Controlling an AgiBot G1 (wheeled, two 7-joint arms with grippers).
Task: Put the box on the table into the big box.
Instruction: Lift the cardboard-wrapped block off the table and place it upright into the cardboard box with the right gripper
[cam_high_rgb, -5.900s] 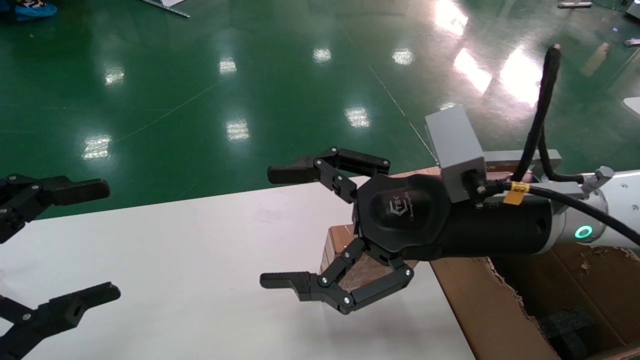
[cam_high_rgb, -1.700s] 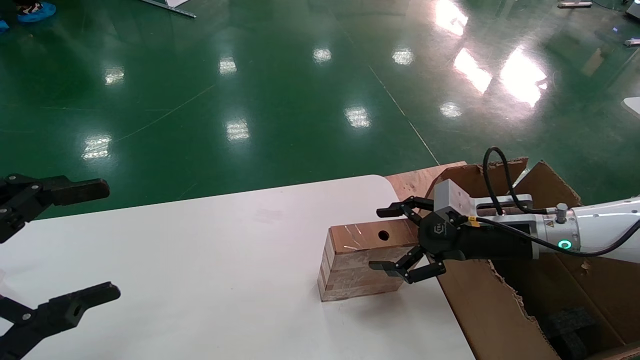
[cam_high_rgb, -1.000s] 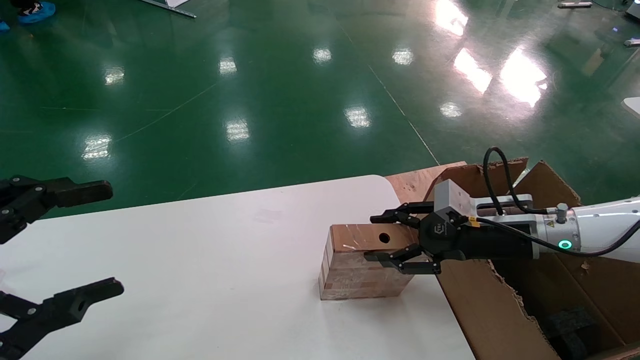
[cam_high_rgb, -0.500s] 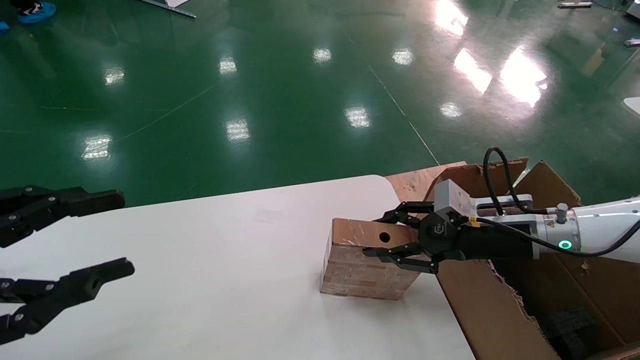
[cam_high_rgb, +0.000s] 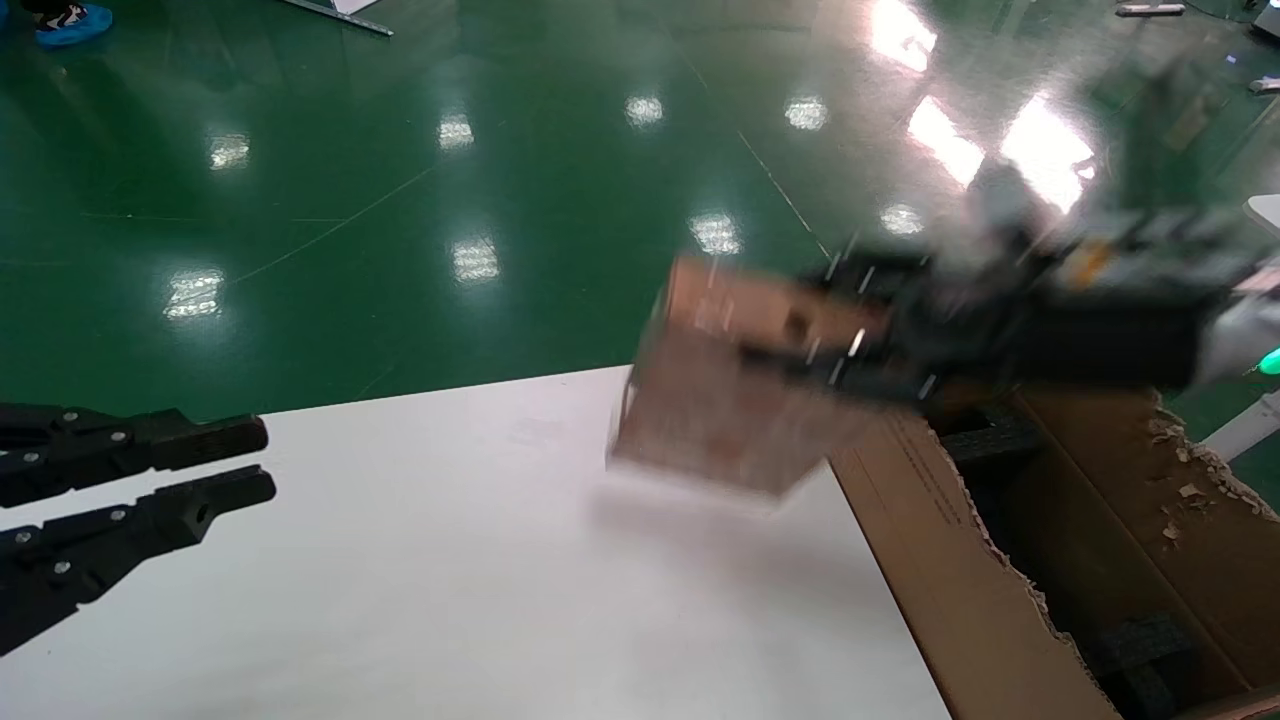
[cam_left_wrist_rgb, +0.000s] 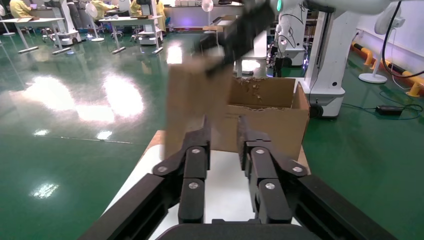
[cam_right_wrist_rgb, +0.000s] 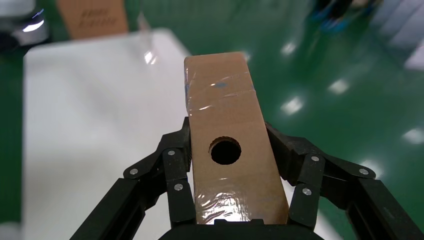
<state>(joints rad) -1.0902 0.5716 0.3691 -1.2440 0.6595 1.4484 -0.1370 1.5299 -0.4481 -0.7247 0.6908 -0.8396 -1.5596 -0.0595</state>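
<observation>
Cardboard, taped glossy: the box (cam_high_rgb: 735, 385) is off the bench (cam_high_rgb: 450, 580), held in the air by the right pincer (cam_high_rgb: 860, 335), which is clamped on its two long sides near one end. It hangs over the bench's right edge, just beside the near wall of the big box (cam_high_rgb: 960, 590). Judgement: the lift is done and the carry toward the carton is under way; the box must clear that ragged torn wall before it can go down.

Grip reasoning: pads on the broad flanks leave the narrow holed face up and most of the box's length sticking out beyond the fingers, so it can be lowered into the carton end first or flat.

Left pincer (cam_high_rgb: 205, 465) hovers at the bench's left edge, fingers drawn near together on nothing, well apart from the work. Parked, by the look.

View differences:
- Head view: box and right arm smeared by motion; finger contact unreadable there.
- Right wrist view: box (cam_right_wrist_rgb: 227, 145) sharp, round hole and tape plain, fingers (cam_right_wrist_rgb: 175, 172) pressed on both flanks.
- Left wrist view: box (cam_left_wrist_rgb: 195, 102) seen from far off, raised in front of the big box (cam_left_wrist_rgb: 265, 117); printed text on the carton's side, too small to read.
</observation>
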